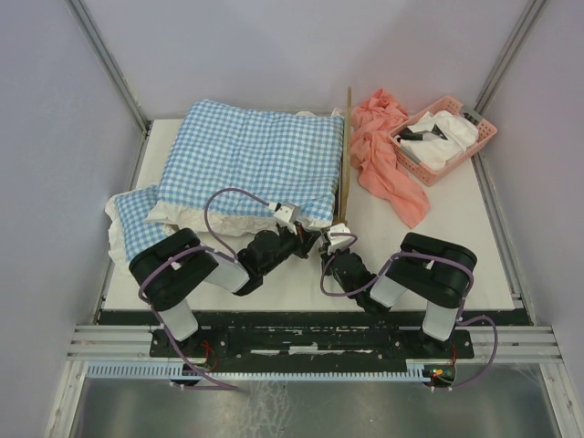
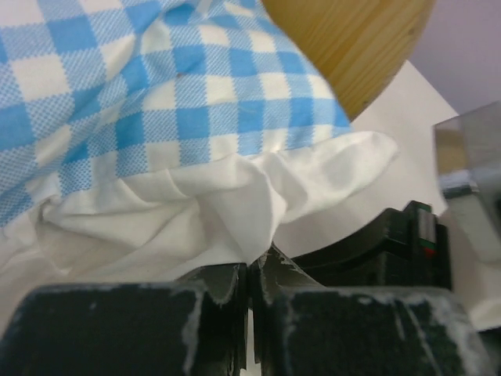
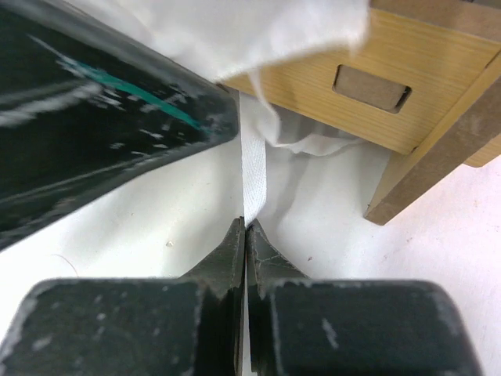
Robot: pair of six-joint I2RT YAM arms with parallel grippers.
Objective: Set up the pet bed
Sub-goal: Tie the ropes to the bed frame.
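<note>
Looking down from above, the pet bed point(image 1: 347, 155) sits at the back-middle of the white counter point(image 1: 474, 265). It lies almost wholly under a checked cushion point(image 1: 255, 155), and only a thin wooden board edge shows along the cushion's right side. A smaller checked pillow point(image 1: 137, 228) lies at the counter's left edge, touching the cushion's white frill. A pink cloth point(image 1: 388, 164) sprawls between the bed and a pink basket point(image 1: 484, 137) in the far right corner. Bare counter lies in front of the cloth and along the near edge. The left arm point(image 1: 182, 265) and right arm point(image 1: 433, 260) both reach inward, and their tips meet at the cushion's near right corner.

From the left wrist, the left jaws are pressed together on a fold of the cushion's white frill. The bed's rounded wooden headboard rises just behind the cushion. A black housing point(image 2: 391, 243) beside it carries tiny green and red marks, too small to read.

From the right wrist, the right jaws are clamped on a white strap point(image 3: 252, 172) running up to the cushion's underside. The bed's wooden corner and leg stand just right, on open counter. The left arm crowds the left side, its teal mark too blurred to read.
</note>
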